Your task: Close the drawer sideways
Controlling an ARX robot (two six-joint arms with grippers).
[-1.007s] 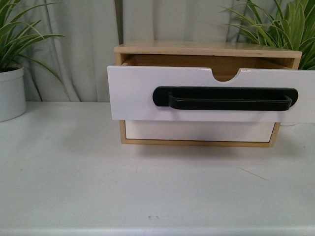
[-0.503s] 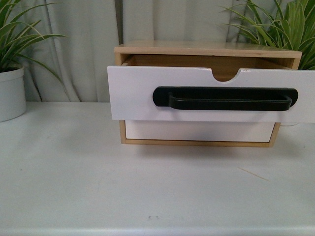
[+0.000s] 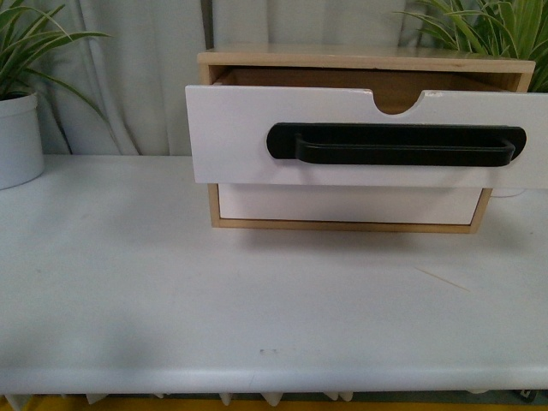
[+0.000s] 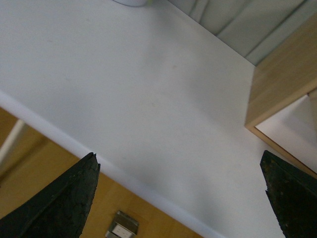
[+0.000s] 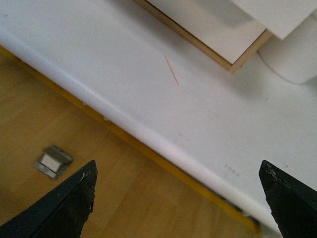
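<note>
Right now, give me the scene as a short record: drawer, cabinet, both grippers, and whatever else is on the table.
drawer: pulled out, its front forward of the cabinet
handle: black bar across the drawer, no gripper on it
cabinet: light wood, standing on the table
lower front: plain white, shut
left gripper: open, empty, above the table's front edge
right gripper: open, empty, above the table's front edge
table: white
other: pot with plant at left; thin stick before the cabinet
</note>
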